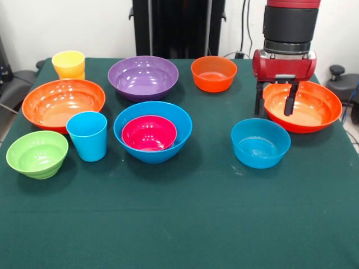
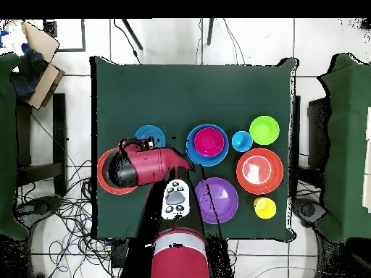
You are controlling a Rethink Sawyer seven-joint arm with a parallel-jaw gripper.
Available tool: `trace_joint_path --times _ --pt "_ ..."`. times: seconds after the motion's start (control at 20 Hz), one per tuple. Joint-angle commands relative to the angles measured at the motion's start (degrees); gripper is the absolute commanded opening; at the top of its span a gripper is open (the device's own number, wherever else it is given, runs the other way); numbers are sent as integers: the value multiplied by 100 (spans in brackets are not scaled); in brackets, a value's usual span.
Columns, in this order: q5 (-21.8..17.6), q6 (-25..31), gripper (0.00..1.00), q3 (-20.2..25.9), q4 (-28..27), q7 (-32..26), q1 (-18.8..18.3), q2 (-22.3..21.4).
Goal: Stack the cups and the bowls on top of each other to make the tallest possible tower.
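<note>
the gripper [image 1: 275, 104] is seen parted, its two dark fingers [image 1: 291, 100] astride the near-left rim of a large orange bowl [image 1: 311, 109]; nothing is clamped between them. that bowl is set close to the table's [image 1: 185, 224] side edge, with little cloth left beyond it. just in front, a medium blue bowl [image 1: 260, 142] is placed, and a small orange bowl [image 1: 213, 73] behind. a magenta bowl [image 1: 148, 133] is nested in the large blue bowl [image 1: 168, 115] at mid-table. the blue cup [image 1: 87, 135], lime bowl [image 1: 37, 153], second orange bowl [image 1: 63, 103], purple bowl [image 1: 143, 76] and yellow cup [image 1: 68, 64] are grouped nearby. a broad bare strip is left along the near edge. in the overhead view the gripper is hidden under the arm [image 2: 148, 166].
</note>
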Motion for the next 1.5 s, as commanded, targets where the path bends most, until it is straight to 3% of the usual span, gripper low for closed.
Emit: trace_joint_path --times 0.05,0.6,0.9,1.3,1.5 --pt "-466 -352 100 168 260 399 56 109" --pt "-512 -522 100 94 145 350 52 262" --pt "-665 -985 100 -128 1 358 157 538" --pt "-873 -788 100 -9 863 346 -15 -184" --pt "-872 -784 100 -154 1022 438 145 -345"
